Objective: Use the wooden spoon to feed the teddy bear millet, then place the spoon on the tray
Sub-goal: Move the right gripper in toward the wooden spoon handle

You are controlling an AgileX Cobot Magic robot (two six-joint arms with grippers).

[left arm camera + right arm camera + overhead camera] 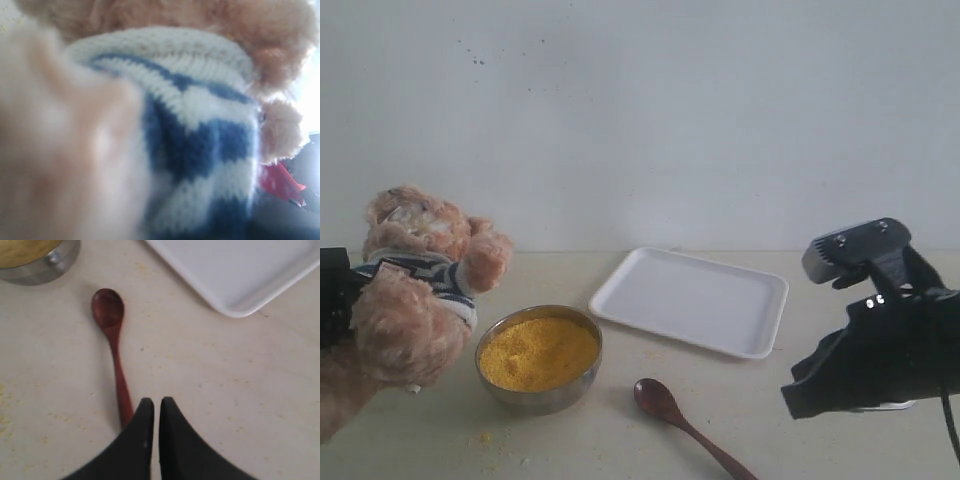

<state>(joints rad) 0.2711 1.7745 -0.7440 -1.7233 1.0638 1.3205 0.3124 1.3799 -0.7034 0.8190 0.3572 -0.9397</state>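
The teddy bear [415, 290] hangs tilted at the far left, its face toward the metal bowl [582, 378] heaped with yellow millet [538, 352]. My left gripper [332, 295] is pressed against the bear's back and holds it. Up close, its striped shirt [200, 130] fills the left wrist view and hides the jaws. The wooden spoon [665, 405] lies flat on the table right of the bowl. My right gripper [156, 402] hovers shut and empty above the end of the handle of the spoon [112, 335]. The white tray [692, 300] lies empty behind the spoon.
A few spilled yellow grains [485, 437] dot the table in front of the bowl. The right arm's black body [880, 350] fills the right side of the exterior view. A plain wall stands behind the table.
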